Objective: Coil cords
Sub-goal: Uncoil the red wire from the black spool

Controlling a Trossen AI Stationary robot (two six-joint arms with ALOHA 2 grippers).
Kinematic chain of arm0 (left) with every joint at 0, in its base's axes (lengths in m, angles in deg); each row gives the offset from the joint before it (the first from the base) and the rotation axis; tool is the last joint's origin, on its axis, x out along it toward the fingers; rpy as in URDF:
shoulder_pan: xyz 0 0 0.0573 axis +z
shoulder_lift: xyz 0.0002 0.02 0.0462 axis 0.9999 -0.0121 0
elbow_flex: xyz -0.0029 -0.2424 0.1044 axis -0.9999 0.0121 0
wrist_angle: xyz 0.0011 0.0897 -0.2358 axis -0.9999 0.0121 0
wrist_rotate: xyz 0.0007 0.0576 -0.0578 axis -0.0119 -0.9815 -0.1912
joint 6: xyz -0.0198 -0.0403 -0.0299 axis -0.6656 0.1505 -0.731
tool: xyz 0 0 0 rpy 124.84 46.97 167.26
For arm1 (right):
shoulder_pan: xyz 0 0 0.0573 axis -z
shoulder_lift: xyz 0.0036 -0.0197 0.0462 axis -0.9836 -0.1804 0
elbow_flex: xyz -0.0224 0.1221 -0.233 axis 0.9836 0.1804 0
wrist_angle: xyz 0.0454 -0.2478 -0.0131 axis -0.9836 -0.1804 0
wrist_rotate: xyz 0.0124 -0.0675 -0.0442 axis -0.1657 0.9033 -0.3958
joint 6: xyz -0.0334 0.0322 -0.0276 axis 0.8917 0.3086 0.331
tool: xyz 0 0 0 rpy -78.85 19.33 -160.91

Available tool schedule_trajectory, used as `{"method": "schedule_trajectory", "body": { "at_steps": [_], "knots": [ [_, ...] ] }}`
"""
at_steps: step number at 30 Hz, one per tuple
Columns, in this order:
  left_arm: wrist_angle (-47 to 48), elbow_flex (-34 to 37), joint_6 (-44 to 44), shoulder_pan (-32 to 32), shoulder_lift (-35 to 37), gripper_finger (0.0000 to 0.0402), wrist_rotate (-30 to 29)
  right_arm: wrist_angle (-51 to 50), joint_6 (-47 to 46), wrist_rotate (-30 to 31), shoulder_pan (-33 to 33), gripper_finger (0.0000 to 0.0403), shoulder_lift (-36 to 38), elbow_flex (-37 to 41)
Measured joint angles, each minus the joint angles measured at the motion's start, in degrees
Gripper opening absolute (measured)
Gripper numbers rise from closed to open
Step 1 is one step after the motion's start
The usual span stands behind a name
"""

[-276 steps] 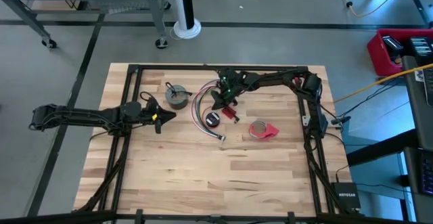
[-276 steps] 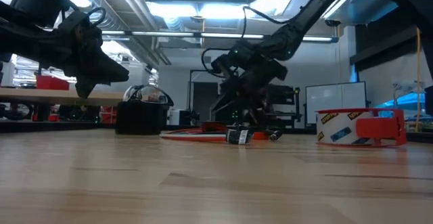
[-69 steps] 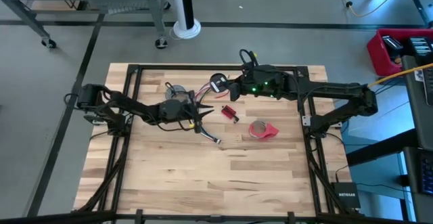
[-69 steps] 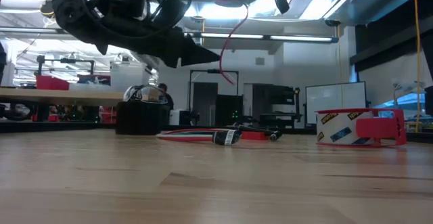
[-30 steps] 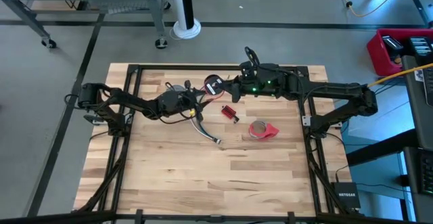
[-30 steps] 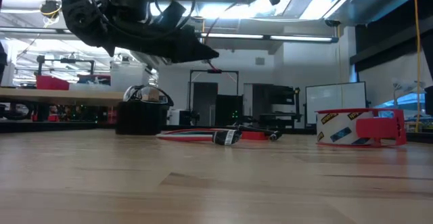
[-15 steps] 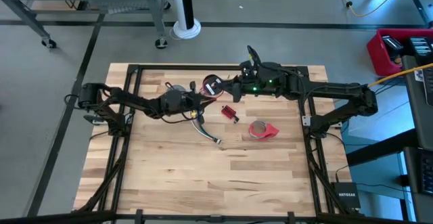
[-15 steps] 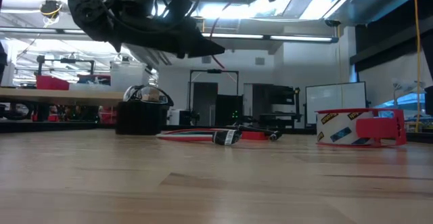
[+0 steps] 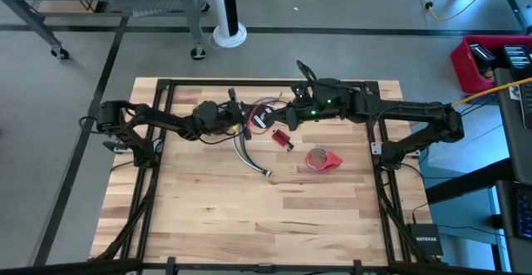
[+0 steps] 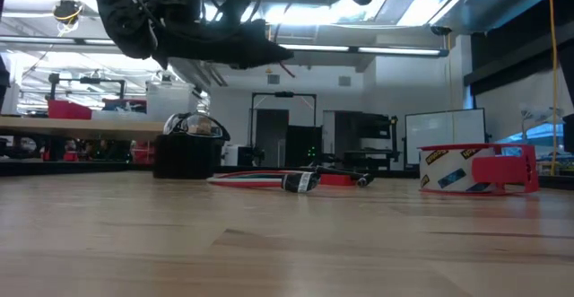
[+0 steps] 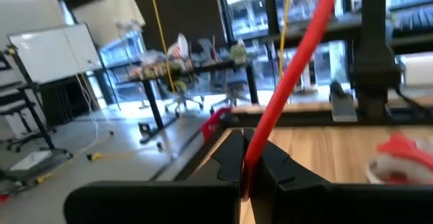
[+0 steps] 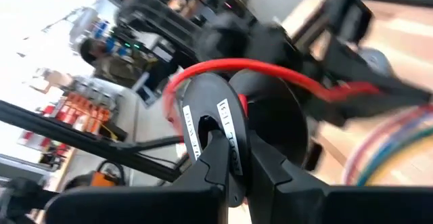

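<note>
My right gripper (image 9: pixel 273 117) hangs high over the table's far middle, shut on a small black-and-red coil (image 12: pixel 203 126), a black disc with white labels and a red wire around it. Close to its left, my left gripper (image 9: pixel 247 124) is shut on the red wire (image 11: pixel 291 75) that runs from that coil. The long bundle of coloured wires (image 9: pixel 249 149) lies flat on the table below them, its plug end (image 9: pixel 268 173) toward the near side. In the low view my left gripper is at the top of the picture, well clear of the bundle (image 10: pixel 269 179). My left gripper pinches the single red wire (image 11: pixel 249 158) between its two fingertips, pointing level toward the table's right. The wire runs on past the fingers, slanting upward, clear of the table. My right gripper pinches the coil's black disc at its rim (image 12: pixel 215 162) between its two fingers, pointing roughly level toward the table's left. The coil is lifted clear, and the red wire arcs over its top (image 12: pixel 230 67).
A small red block (image 9: pixel 283 138) and a red tape roll (image 9: pixel 322 159) lie right of the bundle. A dark round container (image 10: pixel 188 152) stands at the far left of the work area, under my left arm. The near half of the table is bare wood.
My left gripper has shut on the red wire and has risen and moved toward the far edge, closer to my right gripper. My right gripper has risen and has turned its wrist, tilting the coil. The bundle on the table has not moved.
</note>
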State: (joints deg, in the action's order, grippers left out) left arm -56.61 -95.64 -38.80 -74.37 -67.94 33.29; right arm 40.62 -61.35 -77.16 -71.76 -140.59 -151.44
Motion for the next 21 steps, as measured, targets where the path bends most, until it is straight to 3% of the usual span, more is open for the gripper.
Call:
{"method": "schedule_trajectory", "body": {
  "at_steps": [10,16,21],
  "knots": [
    [1.5,-0.9,2.2,0.9,0.1,0.0001,-2.1,-8.4,0.1,10.9,0.0,0.0024,0.0,0.0],
    [2.1,-0.9,2.8,0.9,0.5,0.0000,-9.5,-11.8,1.2,19.7,0.1,0.0023,0.0,0.0],
    [8.4,-0.9,2.8,0.9,4.4,0.0000,-18.4,-13.8,1.8,27.0,0.1,0.0023,1.4,0.0]
  ]
}}
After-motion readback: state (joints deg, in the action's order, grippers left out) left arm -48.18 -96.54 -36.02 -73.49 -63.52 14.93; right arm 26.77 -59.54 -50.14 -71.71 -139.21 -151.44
